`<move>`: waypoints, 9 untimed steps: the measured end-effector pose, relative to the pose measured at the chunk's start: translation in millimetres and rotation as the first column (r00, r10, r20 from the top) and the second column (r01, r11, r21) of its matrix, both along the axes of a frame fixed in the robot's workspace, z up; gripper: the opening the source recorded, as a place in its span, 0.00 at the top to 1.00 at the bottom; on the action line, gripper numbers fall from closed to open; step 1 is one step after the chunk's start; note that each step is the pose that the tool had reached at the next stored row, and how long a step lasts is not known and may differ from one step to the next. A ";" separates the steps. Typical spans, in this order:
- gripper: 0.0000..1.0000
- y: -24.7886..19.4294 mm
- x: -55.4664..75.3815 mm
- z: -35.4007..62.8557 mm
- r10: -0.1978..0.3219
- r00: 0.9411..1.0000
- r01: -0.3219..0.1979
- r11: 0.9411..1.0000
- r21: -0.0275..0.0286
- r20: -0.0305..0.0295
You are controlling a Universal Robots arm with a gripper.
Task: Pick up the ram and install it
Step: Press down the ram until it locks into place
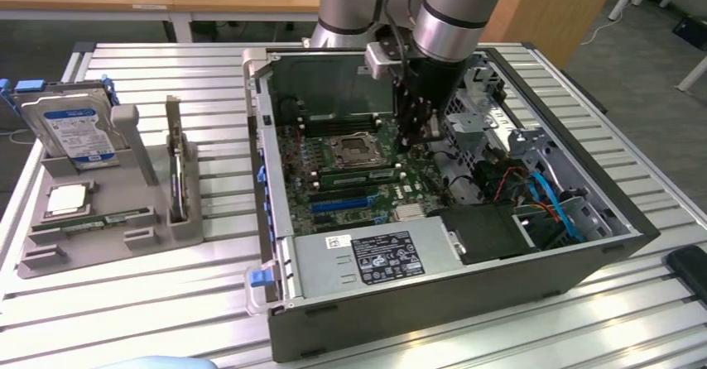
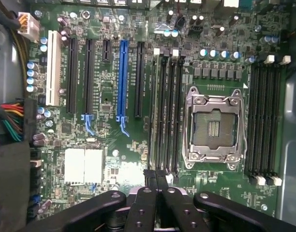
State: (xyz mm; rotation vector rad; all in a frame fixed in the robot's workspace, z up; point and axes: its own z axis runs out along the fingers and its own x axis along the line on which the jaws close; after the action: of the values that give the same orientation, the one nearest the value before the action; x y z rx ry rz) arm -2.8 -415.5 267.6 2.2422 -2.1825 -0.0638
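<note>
On the slatted table [image 1: 165,303], a grey holder [image 1: 165,232] is seen at the 9 o'clock side of the scene in the exterior view. A hard drive [image 1: 75,129] with a blue-white label is stood upright at the holder's 11 o'clock corner. A square processor chip [image 1: 66,198] is laid flat just below it. The ram [image 1: 105,220], a narrow green stick, is laid flat in a groove at about the holder's 6 o'clock, just beside the chip. A thin board [image 1: 174,166] is stood on edge along the holder's 3 o'clock side.

Further right, an open computer case [image 1: 618,220] is laid on its side with its motherboard [image 1: 331,195] exposed. A silver power supply [image 1: 376,257] is set at the case's 6 o'clock.

The processor socket [image 1: 356,147] is seen open near the board's centre. The gripper [image 1: 418,141] is lowered into the case at the socket's 3 o'clock. Its fingers [image 2: 163,183] are pressed together, directly above the bank of memory slots [image 2: 168,111] beside the socket. Nothing is pinched between them; whether a stick is seated in those slots cannot be told. The gripper is kept well apart from the ram in the holder.
</note>
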 end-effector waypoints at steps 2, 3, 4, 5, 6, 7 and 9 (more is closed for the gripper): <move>0.90 0.0 0.2 -3.7 0.000 1.000 0.000 1.000 0.000 0.001; 0.90 0.0 0.3 -5.5 0.000 1.000 0.000 1.000 0.000 0.002; 0.90 0.0 0.4 -7.3 0.000 1.000 0.000 1.000 0.000 0.002; 0.90 0.0 0.4 -9.1 0.000 1.000 0.000 1.000 0.000 0.003; 0.90 0.0 0.5 -10.9 0.000 1.000 0.000 1.000 0.000 0.004; 0.90 0.0 0.5 -12.6 0.000 1.000 0.000 1.000 0.000 0.005; 0.90 0.0 0.5 -15.7 0.000 1.000 0.000 1.000 0.000 0.007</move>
State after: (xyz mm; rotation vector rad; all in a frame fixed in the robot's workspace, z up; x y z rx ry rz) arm -2.4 -415.5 251.9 2.2459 -2.1862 -0.0559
